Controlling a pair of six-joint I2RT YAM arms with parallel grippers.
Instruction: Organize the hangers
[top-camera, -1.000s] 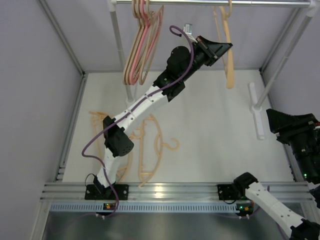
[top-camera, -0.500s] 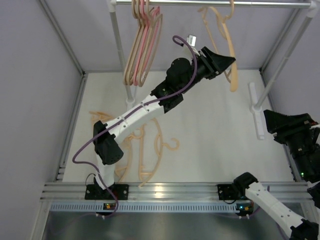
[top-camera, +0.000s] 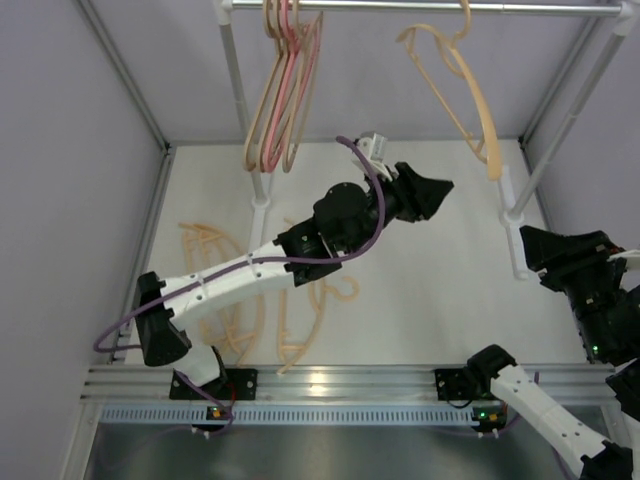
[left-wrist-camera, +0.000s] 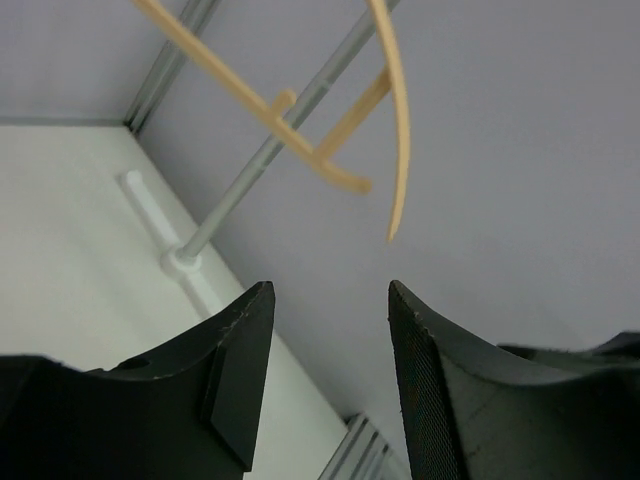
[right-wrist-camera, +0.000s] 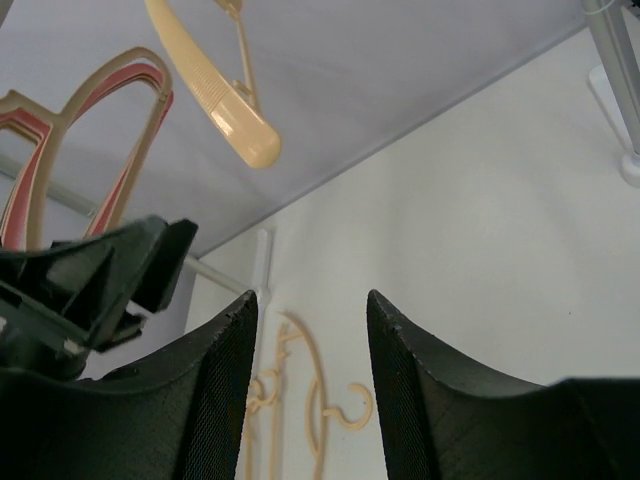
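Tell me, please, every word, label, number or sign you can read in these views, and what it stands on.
None readable in any view.
The hangers, rail, left gripper and right gripper show no lettering.
White connector on the left arm: too small to tell.

Pink-beige hangers (top-camera: 265, 150) hang left, tan hanger (top-camera: 474, 100) right — loose hangers (top-camera: 306, 325) lie flat.

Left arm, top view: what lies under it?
Peach-tan hangers lie flat on the table, showing on both sides of the left arm. Their middle parts and their count are covered.
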